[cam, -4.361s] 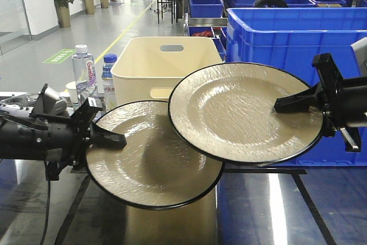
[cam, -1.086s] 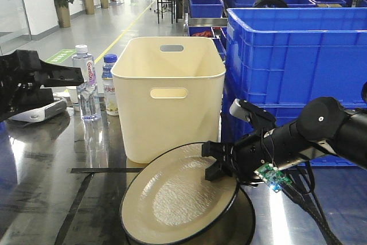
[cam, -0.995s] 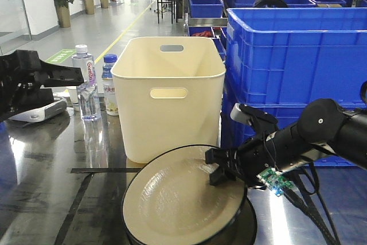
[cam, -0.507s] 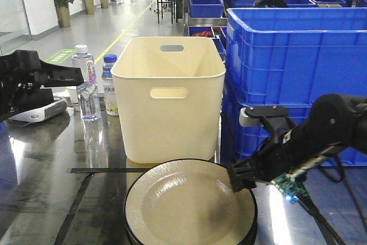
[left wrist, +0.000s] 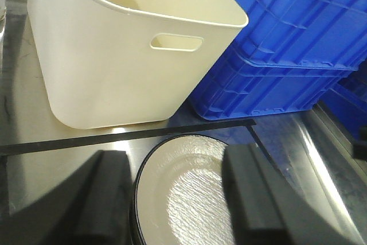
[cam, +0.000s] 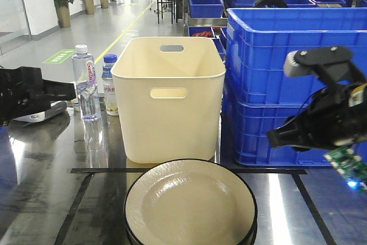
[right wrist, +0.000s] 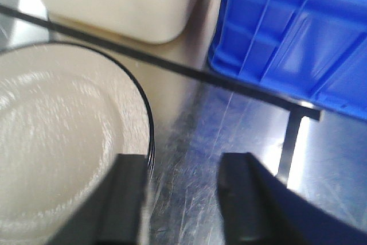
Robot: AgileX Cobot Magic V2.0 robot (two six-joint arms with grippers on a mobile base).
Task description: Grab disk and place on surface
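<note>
Setting: warehouse or factory hall.
Evidence: stacked blue crates (cam: 289,78); more on racking behind them; yellow-lined polished aisle (cam: 123,30) left of the crates; potted plants (cam: 63,1) beyond.

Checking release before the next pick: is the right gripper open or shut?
Open: right gripper shows a clear gap between its fingers, holding nothing beside the plate.

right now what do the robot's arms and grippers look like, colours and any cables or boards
Both arms are matte black. The right arm has a grey-white cap on top, black cables, and a small green circuit board with a blue light hanging beneath. The right gripper and left gripper each show two thick, blocky black fingers. The left arm is plain black.
</note>
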